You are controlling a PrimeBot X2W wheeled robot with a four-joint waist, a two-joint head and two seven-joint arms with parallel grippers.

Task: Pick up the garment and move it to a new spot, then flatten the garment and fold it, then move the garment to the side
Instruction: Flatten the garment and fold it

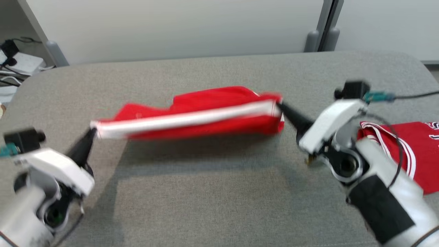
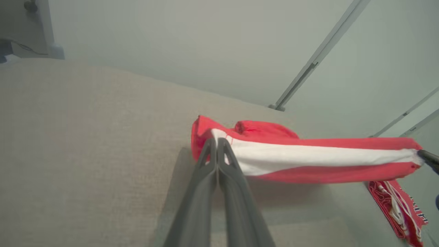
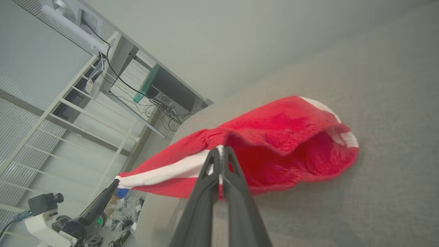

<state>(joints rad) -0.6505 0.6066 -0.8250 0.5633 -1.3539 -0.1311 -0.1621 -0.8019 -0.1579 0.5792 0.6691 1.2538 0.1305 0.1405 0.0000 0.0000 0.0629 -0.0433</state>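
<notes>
Pinching, left: the left gripper [image 1: 92, 132] has its jaws pressed together on the left end of the garment [image 1: 212, 99], right on the white band.
Pinching, right: the right gripper [image 1: 279, 104] is clamped the same way on the opposite end of that band.
Garment: red cloth with one white stripe, pulled taut in a line between the two grippers, over the middle of the table [image 1: 205, 192]; blurred in the head view.
Height: the striped front edge is held off the grey surface, with a shadow beneath it; the loose red part sags behind, and I cannot tell whether it touches the table.
Second piece: a red jersey [image 1: 420, 147] with white trim lies on the table's right side, partly behind the right forearm, apart from the held garment.
Beyond: a pale wall [image 1: 171, 27] runs along the table's far edge.
</notes>
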